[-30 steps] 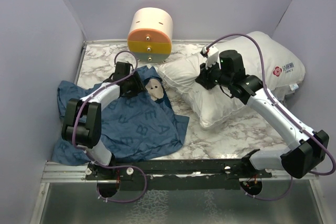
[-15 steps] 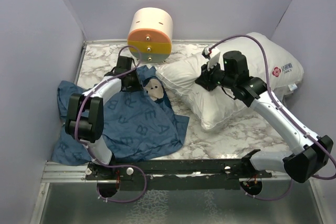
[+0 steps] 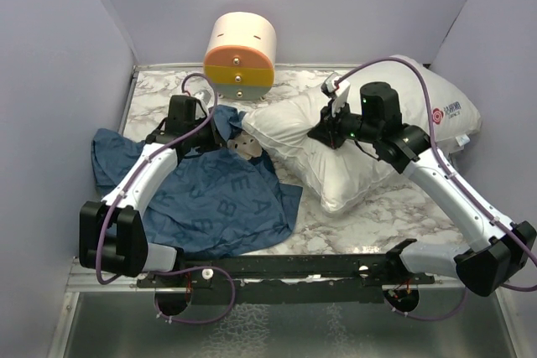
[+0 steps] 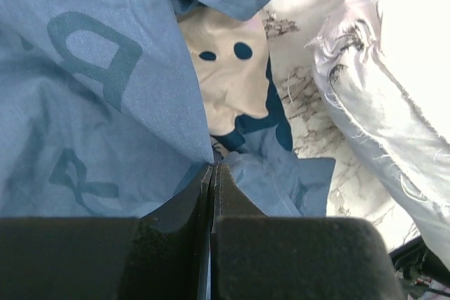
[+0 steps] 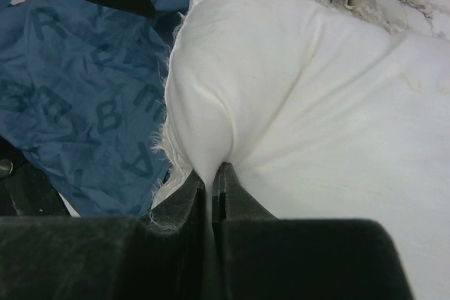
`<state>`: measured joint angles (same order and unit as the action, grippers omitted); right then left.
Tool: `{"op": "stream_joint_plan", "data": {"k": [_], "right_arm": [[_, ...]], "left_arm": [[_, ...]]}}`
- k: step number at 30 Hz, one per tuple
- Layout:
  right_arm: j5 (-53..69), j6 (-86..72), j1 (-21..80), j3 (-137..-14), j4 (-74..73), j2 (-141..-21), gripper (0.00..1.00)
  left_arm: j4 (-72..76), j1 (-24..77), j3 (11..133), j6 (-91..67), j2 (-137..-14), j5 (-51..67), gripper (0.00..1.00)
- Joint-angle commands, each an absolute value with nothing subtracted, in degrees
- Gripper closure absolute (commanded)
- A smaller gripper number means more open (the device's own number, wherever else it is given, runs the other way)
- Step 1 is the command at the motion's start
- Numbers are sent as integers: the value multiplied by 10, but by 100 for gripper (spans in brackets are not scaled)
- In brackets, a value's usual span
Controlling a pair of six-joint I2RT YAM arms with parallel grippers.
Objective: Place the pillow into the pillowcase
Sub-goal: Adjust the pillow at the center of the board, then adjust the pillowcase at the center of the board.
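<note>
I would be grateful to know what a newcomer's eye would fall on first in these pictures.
The plump white pillow fills the right side of the marble table, the right gripper pinching a fold of it. To its left sprawls the blue lettered pillowcase, its edge nipped by the shut left gripper. A cream-and-orange cylinder stands at the back.

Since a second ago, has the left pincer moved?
Yes. The left pincer has risen and has shut on the pillowcase.
</note>
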<state>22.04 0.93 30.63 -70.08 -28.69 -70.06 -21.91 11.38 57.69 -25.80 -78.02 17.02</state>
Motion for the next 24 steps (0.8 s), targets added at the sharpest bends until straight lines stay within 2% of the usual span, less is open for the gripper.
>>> {"op": "stream_joint_plan", "data": {"k": [1, 14, 21, 24], "right_arm": [[312, 28, 310, -700, -236, -694, 99], [348, 88, 333, -670, -277, -727, 99], [296, 99, 359, -687, -279, -764, 99], [225, 84, 360, -709, -275, -798, 99]], "left_arm": [[-253, 115, 558, -232, -759, 215, 100], [-319, 115, 587, -206, -739, 261, 100], [-339, 115, 592, -198, -714, 265, 100], [-340, 115, 581, -200, -708, 269, 100]]}}
